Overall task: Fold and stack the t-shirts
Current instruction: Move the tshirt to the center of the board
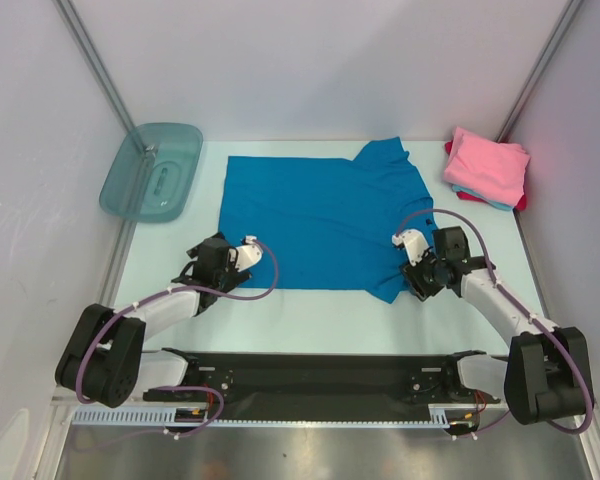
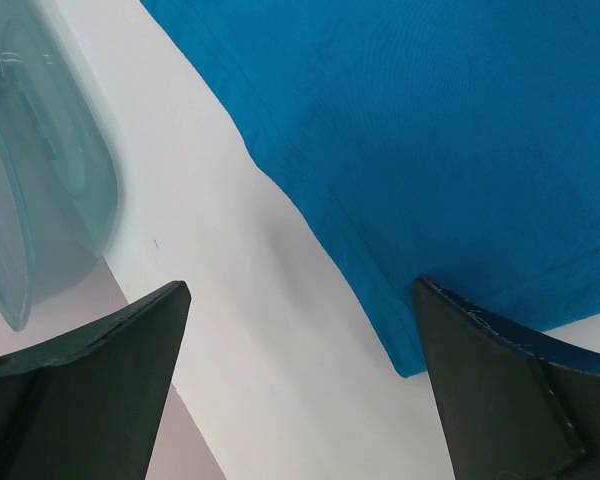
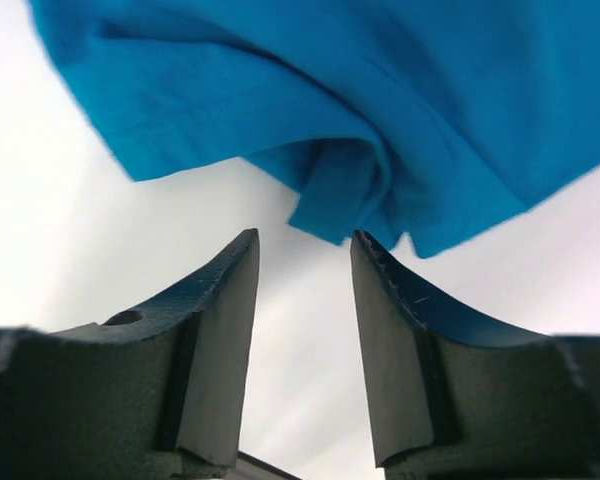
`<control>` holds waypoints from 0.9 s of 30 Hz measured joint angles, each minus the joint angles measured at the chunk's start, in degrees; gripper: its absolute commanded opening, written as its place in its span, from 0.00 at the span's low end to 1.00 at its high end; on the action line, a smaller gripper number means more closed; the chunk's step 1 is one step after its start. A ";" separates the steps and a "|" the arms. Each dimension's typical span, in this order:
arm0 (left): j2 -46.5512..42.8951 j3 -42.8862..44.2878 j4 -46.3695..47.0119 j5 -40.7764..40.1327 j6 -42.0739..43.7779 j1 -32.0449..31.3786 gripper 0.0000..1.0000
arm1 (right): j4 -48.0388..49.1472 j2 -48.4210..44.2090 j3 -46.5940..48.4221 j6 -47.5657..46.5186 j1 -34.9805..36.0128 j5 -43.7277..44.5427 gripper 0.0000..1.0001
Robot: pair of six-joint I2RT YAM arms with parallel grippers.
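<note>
A bright blue t-shirt (image 1: 320, 220) lies spread flat in the middle of the tabletop (image 1: 320, 315). At the far right corner sits 1 folded stack: a pink t-shirt (image 1: 488, 165) on top, with light blue and red edges showing beneath. The translucent teal tub (image 1: 115, 185) leans at the far left edge, its moulded bottom showing through. The left hand (image 2: 302, 284) is spread wide beside the shirt's near left corner. The right hand (image 3: 305, 234) has its jaws apart, just short of a bunched fold at the near right corner.

bright even light w/ soft shadows
</note>
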 measured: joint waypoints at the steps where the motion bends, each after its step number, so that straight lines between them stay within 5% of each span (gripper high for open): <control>1: 0.00 0.00 0.02 -0.02 0.00 -0.02 1.00 | -0.44 0.04 0.00 -0.02 0.00 -0.92 0.43; 27: 0.20 -0.26 0.85 -0.48 0.39 -0.24 1.00 | -8.41 12.07 8.24 -2.69 -11.32 -16.15 0.46</control>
